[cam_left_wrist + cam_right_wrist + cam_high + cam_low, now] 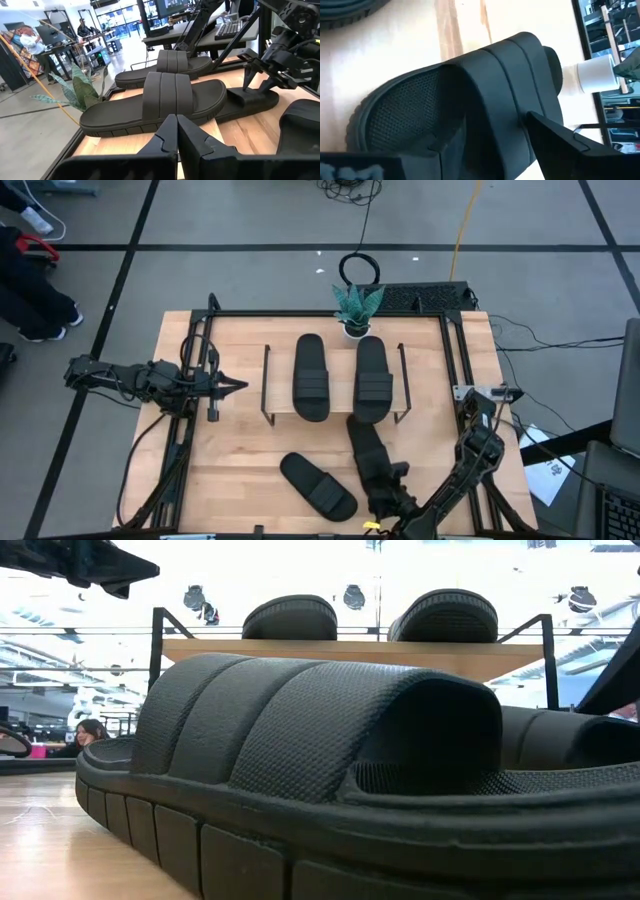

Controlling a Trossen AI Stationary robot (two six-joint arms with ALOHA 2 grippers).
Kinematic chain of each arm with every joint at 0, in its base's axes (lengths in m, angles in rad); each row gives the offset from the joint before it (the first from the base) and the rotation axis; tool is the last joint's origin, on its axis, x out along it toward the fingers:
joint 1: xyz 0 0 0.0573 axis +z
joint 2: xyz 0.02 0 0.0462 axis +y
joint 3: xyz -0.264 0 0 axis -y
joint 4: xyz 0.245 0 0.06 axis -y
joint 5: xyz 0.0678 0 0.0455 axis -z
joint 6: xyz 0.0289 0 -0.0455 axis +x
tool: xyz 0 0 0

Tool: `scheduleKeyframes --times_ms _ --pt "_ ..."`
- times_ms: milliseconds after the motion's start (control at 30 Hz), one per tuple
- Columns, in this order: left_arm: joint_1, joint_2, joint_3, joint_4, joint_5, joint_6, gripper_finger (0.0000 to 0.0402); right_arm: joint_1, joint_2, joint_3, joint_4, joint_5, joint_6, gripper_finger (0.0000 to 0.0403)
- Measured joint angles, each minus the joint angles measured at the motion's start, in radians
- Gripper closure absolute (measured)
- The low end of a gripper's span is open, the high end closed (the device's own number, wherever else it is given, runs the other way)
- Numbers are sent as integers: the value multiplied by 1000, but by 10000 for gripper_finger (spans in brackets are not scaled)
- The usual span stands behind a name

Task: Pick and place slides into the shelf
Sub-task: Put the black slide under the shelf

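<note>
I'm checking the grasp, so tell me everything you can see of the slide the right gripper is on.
The slide is black, with a wide ribbed strap and a textured footbed. It lies just in front of the shelf, its toe end near the board's front edge, below the right shelved slide. The right gripper is closing on its near end, one finger inside the strap, one outside.

The table [230, 450] carries the shelf [335, 416], two slides [317, 486] and a plant [356, 308].

Two slides [311, 377] side by side on the shelf [280, 412]; two more slides [318, 485] on the table [240, 460] before it.
</note>
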Motion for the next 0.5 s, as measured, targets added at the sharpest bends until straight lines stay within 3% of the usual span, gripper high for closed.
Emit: scheduleKeyframes --times_ms 267,500 --pt "0 0 0 -1 0 0 386 -13 1 0 -53 8 73 214" --pt "0 0 0 -6 7 1 399 -35 1 -1 -71 73 69 225"
